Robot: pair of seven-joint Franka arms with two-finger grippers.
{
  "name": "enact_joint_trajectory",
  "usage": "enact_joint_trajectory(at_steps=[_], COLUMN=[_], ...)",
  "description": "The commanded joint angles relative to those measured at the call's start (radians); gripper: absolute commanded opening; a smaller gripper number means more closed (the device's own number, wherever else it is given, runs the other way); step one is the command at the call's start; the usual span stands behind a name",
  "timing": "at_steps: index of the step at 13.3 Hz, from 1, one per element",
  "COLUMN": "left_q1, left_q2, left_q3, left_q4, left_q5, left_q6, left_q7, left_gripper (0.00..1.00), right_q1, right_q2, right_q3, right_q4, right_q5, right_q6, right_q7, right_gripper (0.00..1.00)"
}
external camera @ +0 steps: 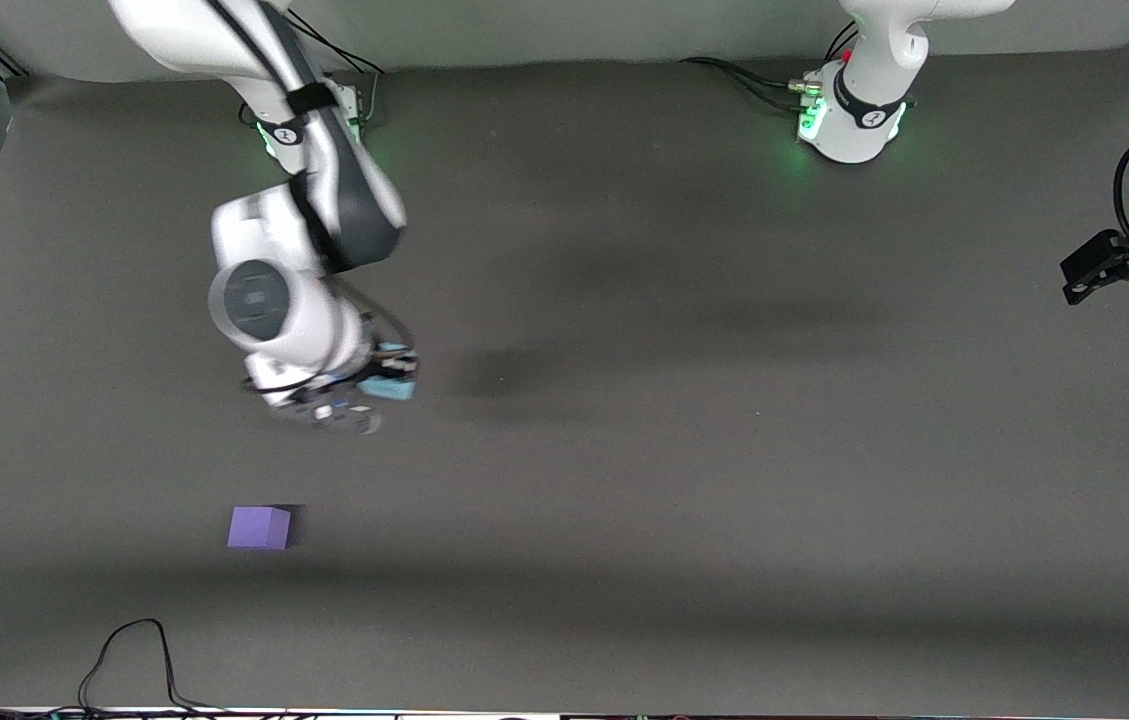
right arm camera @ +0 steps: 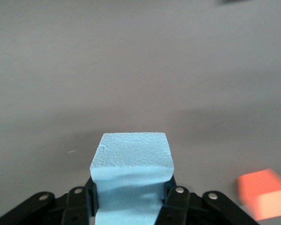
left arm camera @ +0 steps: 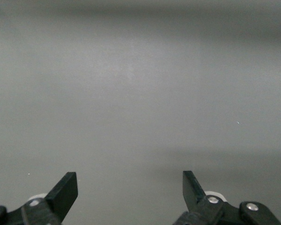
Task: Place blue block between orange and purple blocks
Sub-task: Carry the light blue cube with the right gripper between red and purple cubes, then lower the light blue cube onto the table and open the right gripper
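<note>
Right wrist view: right gripper (right arm camera: pixel 131 199) clamps blue block (right arm camera: pixel 132 161); left gripper (left arm camera: pixel 130 192) gapes, apparently waiting.

The table (external camera: pixel 684 420) is lit evenly from overhead, and broad soft-edged shadow bands are cast across it in the front view; green glow is seen at the 2 arm bases. In the right wrist view the orange block (right arm camera: pixel 263 193) is rendered blurred, while the blue block (right arm camera: pixel 131 161) is shown sharp. The left wrist view is dim, grey and low in contrast.
</note>
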Motion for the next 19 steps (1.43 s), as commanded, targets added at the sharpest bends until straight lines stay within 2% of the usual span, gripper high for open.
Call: enact_joint_trajectory(at_steps=[1, 4, 8, 13, 15, 18, 19], left_q1=[-0.007, -0.007, -0.007, -0.007, -0.005, -0.007, -0.007], left_q2=[0.004, 0.004, 0.004, 0.004, 0.004, 0.004, 0.004], left_q3=[0.001, 0.001, 0.001, 0.001, 0.001, 0.0, 0.0], left_q4=[0.006, 0.004, 0.003, 0.003, 0.003, 0.003, 0.003], left_q5=[0.007, 0.007, 0.007, 0.007, 0.007, 0.007, 0.004], left_q6=[0.01, 0.008, 0.007, 0.008, 0.008, 0.01, 0.01], left_q7=[-0.017, -0.017, -0.017, -0.017, -0.017, -0.017, -0.019], left_gripper=[1.0, 1.0, 1.0, 1.0, 1.0, 1.0, 1.0], right_q1=[-0.032, -0.102, -0.154, -0.162, -0.159, -0.16, -0.16], right_q2=[0.036, 0.042, 0.047, 0.106, 0.136, 0.16, 0.169], right_q3=[-0.073, -0.075, -0.076, -0.073, -0.071, -0.071, -0.071], right_q4=[-0.032, -0.09, -0.221, -0.244, -0.255, -0.262, -0.262], right_q5=[0.021, 0.021, 0.035, 0.1, 0.156, 0.167, 0.169], right_q6=[0.01, 0.074, 0.261, 0.318, 0.338, 0.349, 0.358], right_q7=[-0.201, -0.327, -0.412, -0.435, -0.49, -0.496, -0.496], right_gripper=[0.26, 0.28, 0.29, 0.29, 0.29, 0.3, 0.35])
